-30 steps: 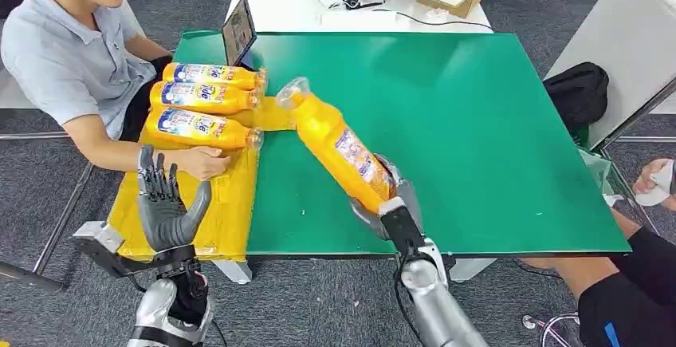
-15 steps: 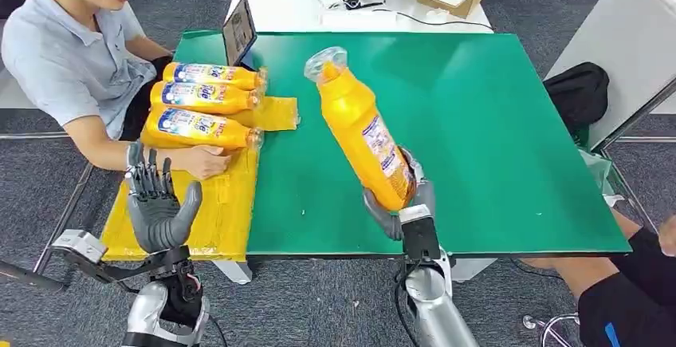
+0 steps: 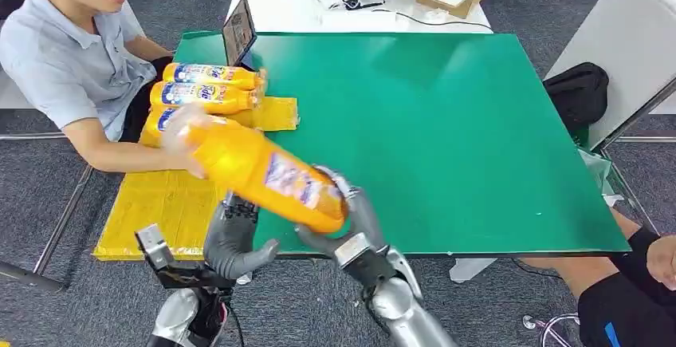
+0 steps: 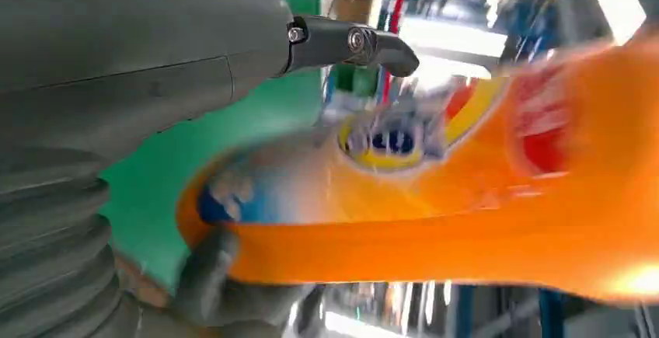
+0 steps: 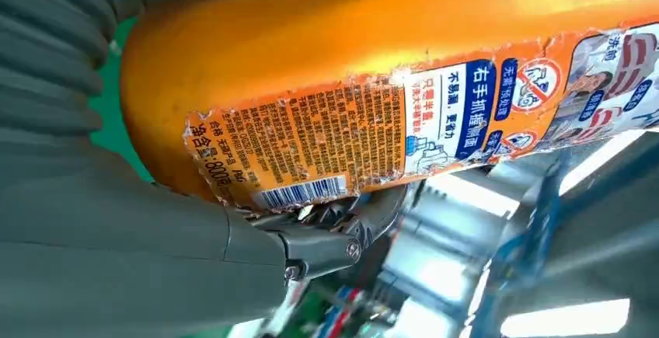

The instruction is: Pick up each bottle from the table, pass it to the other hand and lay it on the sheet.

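Your right hand (image 3: 351,223) is holding the orange bottle (image 3: 259,171) by its base end, its fingers wrapped around it, and the bottle is slanting upward in the air above the front edge of the green table (image 3: 478,124), with its neck pointing to the yellow sheet (image 3: 159,203). Your left hand (image 3: 231,239) is waiting just under the middle of the bottle; its fingers seem to be open and stretched out beneath it, but I cannot tell if they are touching it. The risk, I think, is here: if you are loosening the right hand before the left one is closing firmly, the bottle can tip at its long free end and drop to the floor, because it is hanging past the table edge. The person's arm (image 3: 119,151) is also resting near the sheet, close to the neck of the bottle, so a swing could hit it. The bottle is blurred, its cap is hard to see, and it is hiding part of the three bottles (image 3: 203,84) lying on the sheet.
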Available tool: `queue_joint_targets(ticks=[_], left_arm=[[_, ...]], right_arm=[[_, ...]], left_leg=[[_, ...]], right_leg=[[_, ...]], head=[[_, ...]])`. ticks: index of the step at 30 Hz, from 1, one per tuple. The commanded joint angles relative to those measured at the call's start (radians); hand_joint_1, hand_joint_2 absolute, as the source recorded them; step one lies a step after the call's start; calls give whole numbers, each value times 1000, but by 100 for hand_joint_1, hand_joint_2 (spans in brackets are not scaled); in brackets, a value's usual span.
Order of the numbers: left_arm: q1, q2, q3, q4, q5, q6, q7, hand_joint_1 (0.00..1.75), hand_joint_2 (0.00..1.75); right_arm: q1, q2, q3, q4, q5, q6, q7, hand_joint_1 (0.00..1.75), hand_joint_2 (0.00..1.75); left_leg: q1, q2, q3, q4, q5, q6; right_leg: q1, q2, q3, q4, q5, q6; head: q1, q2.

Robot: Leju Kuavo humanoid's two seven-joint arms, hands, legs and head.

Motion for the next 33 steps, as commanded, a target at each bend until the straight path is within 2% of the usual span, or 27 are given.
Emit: queue_joint_targets(ticks=[1,8,16,19,24,26,28,33], left_arm=[[-74,30,-67,125,31,-35,25,0,175],[-77,31,-69,123,33,-36,25,0,175],[-99,30,-61,108,93,-48,54,0,175],[-105,19,-34,96,143,-50,53,0,175],[-98,-15,58,56,280,-20,86,0,175],[-100,-19,84,52,315,-13,95,0,175],[-102,-21,110,49,342,-11,98,0,175],[-105,-18,130,49,363,-17,100,0,175]], right_arm=[[-86,-49,195,122,3,-26,1,175,175],[-90,-58,197,122,-2,-19,1,175,175],[-96,-60,253,210,5,-33,1,175,175],[-96,-71,290,235,29,-67,1,175,175],[-51,-88,296,236,94,-111,1,175,175],[-29,-96,297,215,104,-114,1,175,175],[-5,-100,295,196,124,-125,1,175,175],[22,-103,286,177,127,-129,1,175,175]], left_leg=[[0,1,5,-1,-1,0],[0,1,6,-1,-2,-1],[0,0,4,-1,-1,-1],[1,0,7,-1,-3,-1],[1,-1,5,0,-2,-1],[0,-2,2,-1,-1,0],[1,-3,7,0,-3,-1],[1,-2,2,0,-1,-1]], right_leg=[[0,1,5,-1,-1,-1],[0,1,6,-1,-2,-2],[0,0,4,-1,-1,-1],[1,0,7,-2,-2,-2],[1,-1,5,-1,-2,-2],[0,-1,3,-1,-1,-1],[1,-3,8,-2,-3,-2],[1,-2,2,-1,-1,-1]], head=[[0,0],[0,0],[0,0],[0,0],[0,0],[0,0],[0,0],[0,0]])
